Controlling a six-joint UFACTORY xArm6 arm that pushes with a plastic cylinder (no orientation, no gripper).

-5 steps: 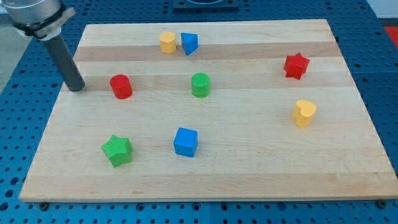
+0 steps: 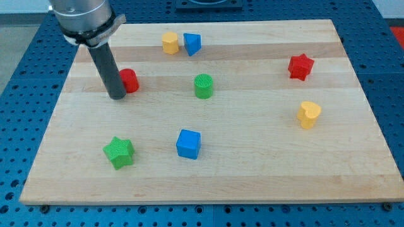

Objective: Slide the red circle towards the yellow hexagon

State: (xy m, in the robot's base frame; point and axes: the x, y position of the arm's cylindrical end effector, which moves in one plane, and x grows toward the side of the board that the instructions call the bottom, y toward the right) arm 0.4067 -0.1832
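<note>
With no pincer fitted, my tip [image 2: 117, 96] touches the light, rigid red circle [image 2: 129, 81] at its lower-left side, suiting a push toward the yellow hexagon [image 2: 169, 43].

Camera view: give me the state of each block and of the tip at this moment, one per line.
my tip: on the board, against the red circle's left side
red circle: upright, partly hidden by the rod
yellow hexagon: near the top edge, beside the blue triangle
green circle: standing alone
red star: untouched
yellow heart: untouched
blue cube: untouched
green star: untouched
</note>
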